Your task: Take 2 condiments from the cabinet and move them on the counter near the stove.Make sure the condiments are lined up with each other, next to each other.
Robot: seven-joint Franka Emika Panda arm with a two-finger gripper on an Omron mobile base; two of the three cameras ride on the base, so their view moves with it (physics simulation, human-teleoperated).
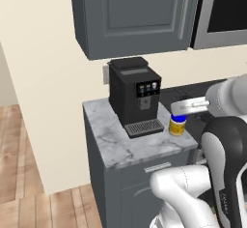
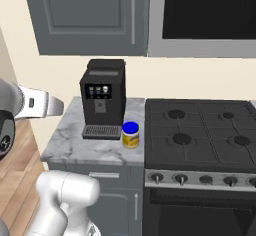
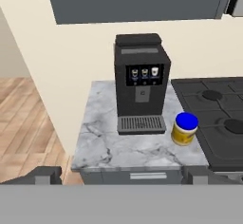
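Note:
One condiment, a squat yellow jar with a blue lid [image 3: 184, 128], stands upright on the narrow marble counter [image 3: 124, 153]. It sits at the counter's right edge, between the coffee machine's drip tray and the stove [image 2: 201, 130]. The same jar [image 1: 177, 124] [image 2: 130, 134] appears in both base views. The dark grey cabinet [image 1: 135, 14] [image 2: 85, 15] hangs above with its door closed. My gripper [image 3: 121, 174] is open, its dark fingertips [image 3: 45, 173] wide apart with nothing between them. It is held back from the counter's front edge and faces the counter.
A black coffee machine [image 1: 132, 94] takes up the back middle of the counter. A black-and-silver microwave [image 2: 210, 15] hangs right of the cabinet, above the stove. Wooden floor [image 3: 23, 118] lies to the left of the counter. The cream wall [image 1: 43, 101] runs behind.

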